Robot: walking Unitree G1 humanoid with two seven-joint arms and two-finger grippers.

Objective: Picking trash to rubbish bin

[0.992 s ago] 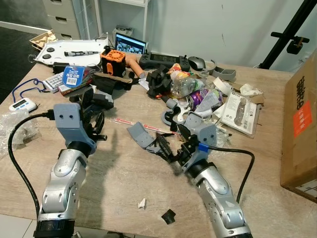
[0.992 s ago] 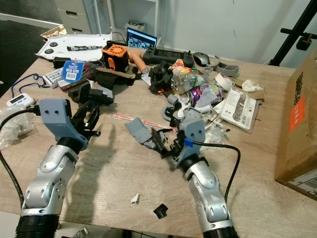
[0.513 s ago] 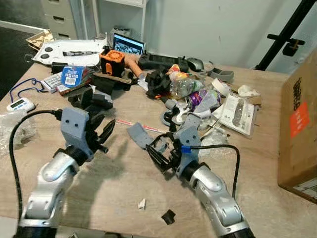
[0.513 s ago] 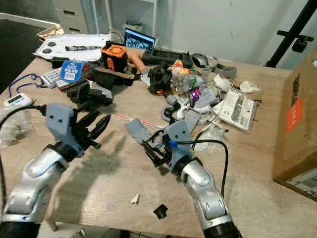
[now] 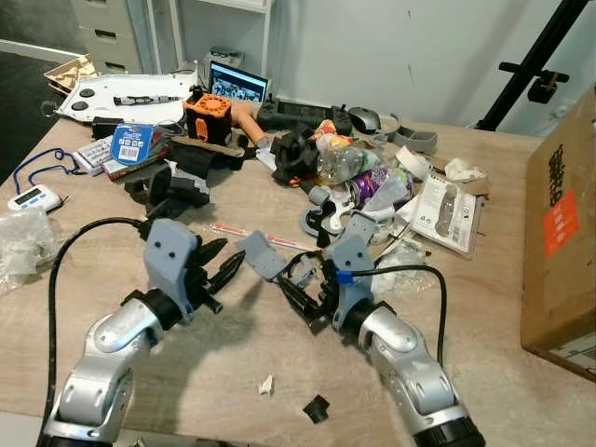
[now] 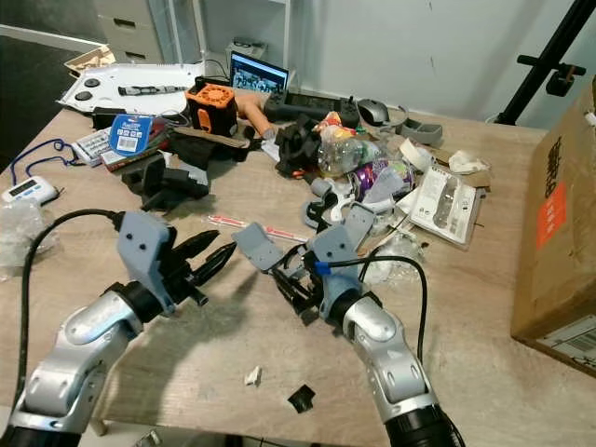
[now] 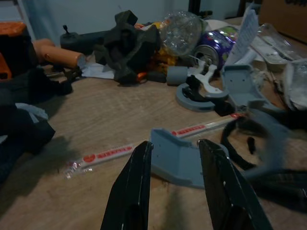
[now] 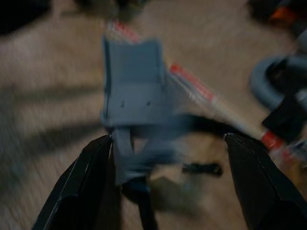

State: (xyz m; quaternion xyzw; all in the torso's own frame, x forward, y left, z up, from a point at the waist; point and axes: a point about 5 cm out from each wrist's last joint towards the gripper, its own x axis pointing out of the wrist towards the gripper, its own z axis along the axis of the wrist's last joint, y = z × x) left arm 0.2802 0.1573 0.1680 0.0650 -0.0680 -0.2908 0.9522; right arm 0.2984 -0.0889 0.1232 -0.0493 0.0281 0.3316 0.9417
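A grey plastic bracket (image 5: 264, 253) lies on the wooden table (image 5: 223, 345) between my two grippers. Beside it runs a red-and-white straw wrapper (image 5: 244, 233). My left gripper (image 5: 227, 261) is open just left of the bracket, which shows beyond its black fingers (image 7: 136, 187) in the left wrist view. My right gripper (image 5: 296, 285) is open wide, close to the bracket's right side, over a tangle of black and grey plastic. A small white scrap (image 5: 266, 384) and a black scrap (image 5: 317, 407) lie near the front edge. A crushed bottle (image 5: 343, 163) and a purple can (image 5: 377, 186) lie farther back.
Clutter covers the back of the table: an orange-black device (image 5: 207, 116), a small screen (image 5: 235, 84), black parts (image 5: 172, 191), a booklet (image 5: 445, 209). A big cardboard box (image 5: 563, 223) stands at the right edge. Crumpled plastic wrap (image 5: 23, 247) and a timer (image 5: 26, 197) sit at the left.
My left arm has swung right and back, bringing its open fingers close to the grey bracket. The right gripper has shifted slightly left toward it. The camera has also moved.
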